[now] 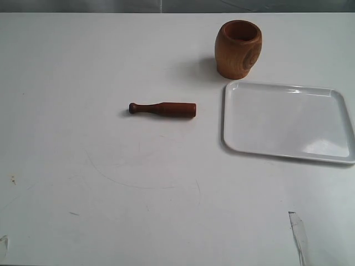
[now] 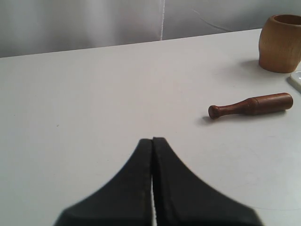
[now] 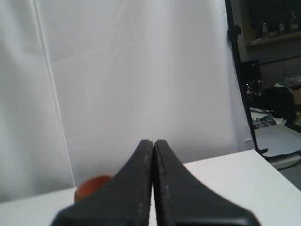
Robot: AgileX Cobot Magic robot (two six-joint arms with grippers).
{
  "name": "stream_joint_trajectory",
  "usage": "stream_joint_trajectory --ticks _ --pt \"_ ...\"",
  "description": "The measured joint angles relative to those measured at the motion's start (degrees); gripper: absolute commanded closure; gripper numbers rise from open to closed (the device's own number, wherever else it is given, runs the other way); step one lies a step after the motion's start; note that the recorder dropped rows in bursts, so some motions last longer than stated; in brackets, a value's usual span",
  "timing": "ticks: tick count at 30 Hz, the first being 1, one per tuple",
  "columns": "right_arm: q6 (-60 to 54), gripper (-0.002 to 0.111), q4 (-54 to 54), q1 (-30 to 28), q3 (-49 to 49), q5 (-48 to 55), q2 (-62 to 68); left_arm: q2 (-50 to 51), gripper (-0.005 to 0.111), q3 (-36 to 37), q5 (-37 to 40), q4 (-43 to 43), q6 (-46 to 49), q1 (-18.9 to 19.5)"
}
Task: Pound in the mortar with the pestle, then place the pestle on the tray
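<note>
One pestle point(image 1: 162, 108) lies flat on the table point(image 1: 83, 83), its knob pointing to 9 o'clock. One mortar point(image 1: 238, 49) stands upright at the pestle's 1 o'clock. One tray point(image 1: 285, 122) sits at its 3 o'clock, just beside the mortar. Both grippers, the left gripper point(image 2: 153, 141) and the right gripper point(image 3: 154, 143), are pinched closed and empty.

pestle point(image 1: 163, 108) left of tray point(image 1: 238, 138), mortar point(image 1: 238, 49) behind
</note>
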Motion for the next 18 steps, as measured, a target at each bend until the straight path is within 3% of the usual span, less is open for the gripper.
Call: stream_joint_trajectory --ticks 11,18 --pt "1.1 0.108 7.8 0.0 0.0 -11.8 0.0 0.0 0.107 0.0 0.0 0.0 0.0 0.0" --pt "2.3 0.108 0.7 0.0 -0.5 -18.4 -0.1 0.0 0.107 0.0 0.0 0.0 0.0 0.0"
